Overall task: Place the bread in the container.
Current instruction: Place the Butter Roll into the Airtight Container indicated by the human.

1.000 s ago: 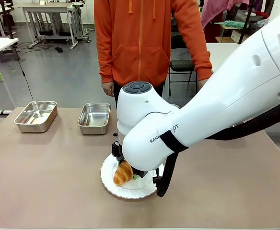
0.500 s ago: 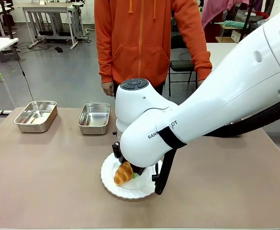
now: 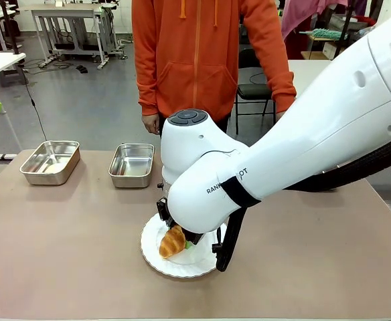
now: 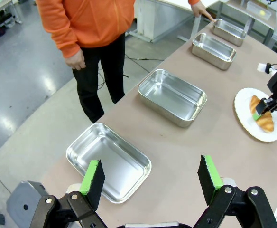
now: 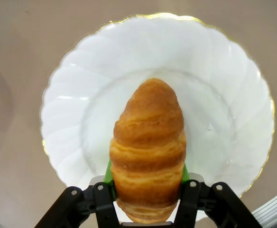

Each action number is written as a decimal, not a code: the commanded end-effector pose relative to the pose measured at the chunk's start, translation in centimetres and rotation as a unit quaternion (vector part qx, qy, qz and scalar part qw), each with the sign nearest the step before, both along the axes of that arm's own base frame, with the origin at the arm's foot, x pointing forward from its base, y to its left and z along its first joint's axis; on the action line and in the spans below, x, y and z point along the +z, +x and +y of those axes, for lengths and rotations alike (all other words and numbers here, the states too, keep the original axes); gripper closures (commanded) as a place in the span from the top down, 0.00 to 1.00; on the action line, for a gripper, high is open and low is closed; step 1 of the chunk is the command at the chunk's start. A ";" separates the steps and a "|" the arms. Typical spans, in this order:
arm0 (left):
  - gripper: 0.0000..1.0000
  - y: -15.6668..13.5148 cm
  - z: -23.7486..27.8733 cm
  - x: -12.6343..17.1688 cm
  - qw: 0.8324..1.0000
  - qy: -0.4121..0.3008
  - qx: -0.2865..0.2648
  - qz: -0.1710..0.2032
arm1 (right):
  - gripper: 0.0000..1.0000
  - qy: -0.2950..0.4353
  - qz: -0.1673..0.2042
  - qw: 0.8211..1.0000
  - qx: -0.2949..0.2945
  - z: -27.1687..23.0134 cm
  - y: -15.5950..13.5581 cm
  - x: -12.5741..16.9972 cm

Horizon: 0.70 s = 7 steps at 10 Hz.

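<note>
Since 1 second ago the right arm (image 3: 302, 134) has edged up-left. The right gripper (image 5: 146, 173) is clenched on the golden-brown ridged croissant (image 5: 148, 142) at the round white plate (image 5: 77, 109), lower centre. The left gripper (image 4: 151, 178) hangs released. Pinched at 1 end, the pastry could tear or slip before reaching the shiny rectangular steel pan (image 3: 131, 164).

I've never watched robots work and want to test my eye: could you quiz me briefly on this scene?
1. Which gripper is closed on the golden-brown ridged croissant over the round white scalloped plate?
2. How many shallow rectangular shiny steel pans can be counted in the left wrist view? A two, B four, C six.
3. True or false: the croissant lies in one of the pans.
Key: 1, the right gripper; the left gripper is open. 2, B. 3, false.
</note>
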<state>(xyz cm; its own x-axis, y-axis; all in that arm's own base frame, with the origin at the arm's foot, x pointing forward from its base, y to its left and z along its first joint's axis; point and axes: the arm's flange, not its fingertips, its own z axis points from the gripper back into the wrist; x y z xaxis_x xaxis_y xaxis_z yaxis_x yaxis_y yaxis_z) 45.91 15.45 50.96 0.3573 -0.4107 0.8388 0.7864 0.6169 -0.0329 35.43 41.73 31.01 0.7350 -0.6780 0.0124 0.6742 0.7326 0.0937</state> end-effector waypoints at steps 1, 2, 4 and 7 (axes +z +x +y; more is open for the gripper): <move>1.00 -0.1 0.0 0.1 1.000 -0.002 -0.001 -0.005 | 0.55 0.018 0.002 1.000 0.008 -1.7 1.7 4.7; 1.00 -0.1 0.0 0.1 1.000 -0.002 -0.001 -0.005 | 0.55 0.033 0.000 0.999 0.009 -3.1 2.8 8.3; 1.00 -0.1 0.0 0.1 1.000 -0.002 -0.001 -0.005 | 0.55 0.021 0.012 0.999 0.044 -6.6 4.7 14.0; 1.00 -0.1 0.0 0.1 1.000 -0.002 -0.001 -0.005 | 0.55 0.008 0.020 0.976 0.218 -16.2 9.2 18.5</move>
<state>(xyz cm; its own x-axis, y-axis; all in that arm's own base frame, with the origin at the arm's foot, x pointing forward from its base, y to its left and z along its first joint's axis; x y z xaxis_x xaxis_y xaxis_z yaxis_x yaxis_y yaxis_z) 45.89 15.50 50.97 0.3576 -0.4104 0.8389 0.7858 0.6177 -0.0328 43.11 28.42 49.76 0.9024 -0.4301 -0.0271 0.4307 0.8979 0.0907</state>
